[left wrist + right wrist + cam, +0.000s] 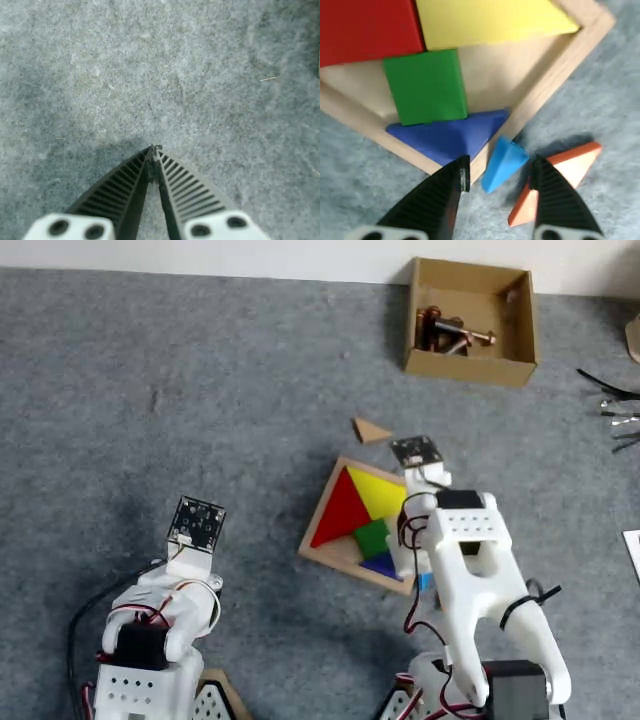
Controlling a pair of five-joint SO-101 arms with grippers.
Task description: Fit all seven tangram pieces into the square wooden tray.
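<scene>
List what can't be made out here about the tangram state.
- High view: the right arm hides one corner of the tray and the orange triangle beside it.
- Right wrist view: the red piece and yellow piece are cut off by the frame edge.
- High view: the metal items in the cardboard box are too small to identify.

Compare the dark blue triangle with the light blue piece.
The dark blue triangle lies flat inside the tray, touching the green square; the light blue piece sits outside, against the rim. The dark blue triangle looks larger; the light blue piece lies between the right gripper's open jaws. Both are blue.
</scene>
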